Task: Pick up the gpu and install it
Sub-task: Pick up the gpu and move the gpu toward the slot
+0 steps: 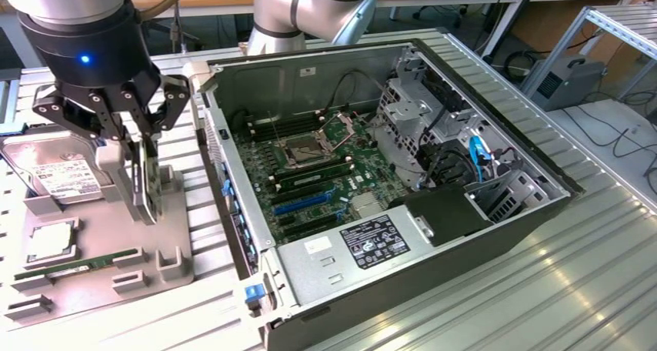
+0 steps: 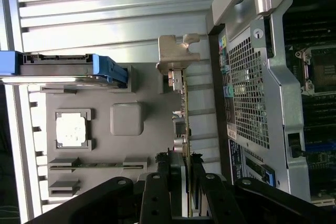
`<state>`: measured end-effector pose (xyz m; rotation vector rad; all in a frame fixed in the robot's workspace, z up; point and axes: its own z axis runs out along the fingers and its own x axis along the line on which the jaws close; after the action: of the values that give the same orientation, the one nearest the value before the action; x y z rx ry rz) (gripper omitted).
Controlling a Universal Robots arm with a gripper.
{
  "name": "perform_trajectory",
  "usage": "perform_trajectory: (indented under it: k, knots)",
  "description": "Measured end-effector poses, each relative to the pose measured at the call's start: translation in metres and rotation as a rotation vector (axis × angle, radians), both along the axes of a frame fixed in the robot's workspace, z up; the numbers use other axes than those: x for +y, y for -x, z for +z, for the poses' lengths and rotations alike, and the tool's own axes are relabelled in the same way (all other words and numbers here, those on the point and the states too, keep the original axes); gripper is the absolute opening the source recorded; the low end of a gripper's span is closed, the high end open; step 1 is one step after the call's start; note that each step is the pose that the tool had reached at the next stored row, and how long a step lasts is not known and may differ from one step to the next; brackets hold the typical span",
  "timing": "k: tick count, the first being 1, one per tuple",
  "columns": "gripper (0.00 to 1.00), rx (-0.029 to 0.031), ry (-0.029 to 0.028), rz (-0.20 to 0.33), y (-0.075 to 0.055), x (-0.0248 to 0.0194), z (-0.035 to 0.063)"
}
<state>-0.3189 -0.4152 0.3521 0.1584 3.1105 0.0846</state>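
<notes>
Stood on edge in the grey tray [image 1: 103, 212] at nine o'clock from the computer case [image 1: 298, 78] in the exterior view, the graphics card [image 2: 185, 114] is clasped across its faces by the half-closed pincer [image 2: 181, 179] and is judged light, stiff and fragile, best held by bare board.

The surface [image 1: 534, 289] is showing as ribbed bare metal, brushed and throwing bright reflections. The tray [image 1: 175, 235] is presenting as smooth, matt grey plastic. The gpu [image 2: 185, 114] is showing a thin circuit-board edge and a pale, dull metal bracket [image 2: 176, 53]. The hard drive [image 1: 57, 170] is presenting a silvery metal top under a white paper label. The computer case [image 1: 308, 66] is showing unpainted grey sheet metal inside, a perforated metal rear panel [image 2: 247, 93] and a matt black exterior. The motherboard [image 1: 308, 174] is gleaming glossy green. The gripper [image 2: 182, 166] is showing black, satin-finished links.
</notes>
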Motion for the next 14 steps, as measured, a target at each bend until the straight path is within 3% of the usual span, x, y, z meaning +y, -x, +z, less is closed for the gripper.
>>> perform_trajectory:
  k: [14]
  knots:
    - [0.27,0.0000,0.0000,0.000,0.0000,0.0000,0.0058]
